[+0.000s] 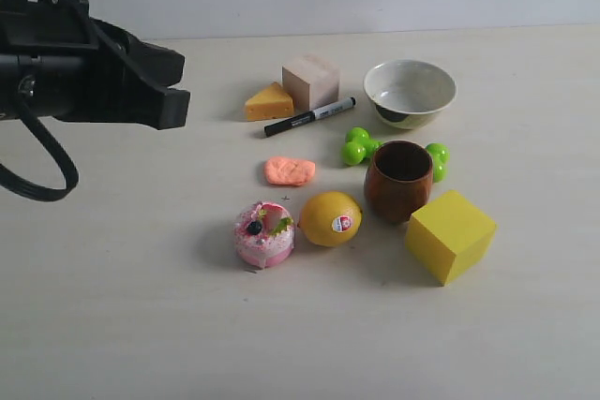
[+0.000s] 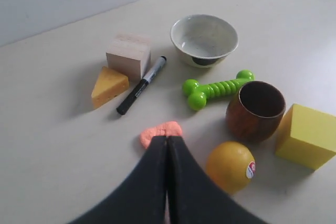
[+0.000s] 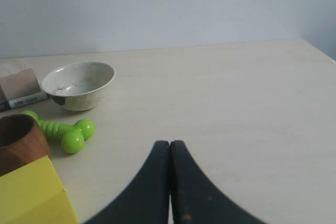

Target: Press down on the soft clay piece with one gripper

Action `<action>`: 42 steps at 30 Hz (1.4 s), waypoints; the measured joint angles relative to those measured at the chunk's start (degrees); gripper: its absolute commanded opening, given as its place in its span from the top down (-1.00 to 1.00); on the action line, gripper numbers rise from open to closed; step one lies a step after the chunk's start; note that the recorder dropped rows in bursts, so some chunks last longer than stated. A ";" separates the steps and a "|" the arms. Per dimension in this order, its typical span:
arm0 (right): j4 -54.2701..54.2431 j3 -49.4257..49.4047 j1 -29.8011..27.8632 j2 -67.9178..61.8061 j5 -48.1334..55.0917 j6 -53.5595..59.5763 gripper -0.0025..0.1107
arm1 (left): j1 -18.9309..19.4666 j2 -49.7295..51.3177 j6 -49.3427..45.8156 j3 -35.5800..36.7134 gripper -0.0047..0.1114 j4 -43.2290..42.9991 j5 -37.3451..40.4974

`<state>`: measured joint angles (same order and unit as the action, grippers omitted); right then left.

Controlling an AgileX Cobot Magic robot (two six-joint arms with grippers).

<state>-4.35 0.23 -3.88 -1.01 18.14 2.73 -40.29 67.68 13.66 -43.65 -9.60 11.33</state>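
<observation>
Presumably for a blunt pressing tip, the left gripper [image 2: 167,140] is closed, empty; the soft clay piece [image 1: 290,170] lies mid-frame, untouched.

Wide bare desk [image 1: 141,231] left of flat salmon-orange clay lump [image 1: 290,170]: open lane. Lump top uncovered. Black marker pen [image 1: 309,117] bars far side. Pink round cake [image 1: 264,233], yellow lemon [image 1: 330,218] crowd near side. Green bone-shaped toy [image 1: 356,147], brown wooden cup [image 1: 399,179] block right.

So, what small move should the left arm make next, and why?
Probably lower the left gripper toward the soft clay piece. Its fingers are shut, the clay lies just beyond their tips in the wrist view, and the exterior view shows the arm not yet over it.
</observation>
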 measured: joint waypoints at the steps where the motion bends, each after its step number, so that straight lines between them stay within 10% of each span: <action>1: 0.00 0.00 0.00 0.00 0.00 0.00 0.96 | 0.13 -0.27 -0.16 0.05 0.92 -0.25 0.00; 7: 0.00 0.00 0.00 0.00 0.00 0.00 0.96 | 5.85 -7.22 0.38 1.20 0.92 -0.35 0.35; 23: 0.00 0.00 0.00 0.00 0.00 0.00 0.96 | 44.14 -48.98 1.46 25.44 0.92 0.31 -1.37; 42: 0.00 0.00 0.00 0.00 0.10 0.00 0.96 | 46.08 -65.50 5.82 43.46 0.92 0.64 -3.66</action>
<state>-4.35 0.23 -3.88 -1.01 18.23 2.73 5.79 2.19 19.48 -0.19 -8.95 7.68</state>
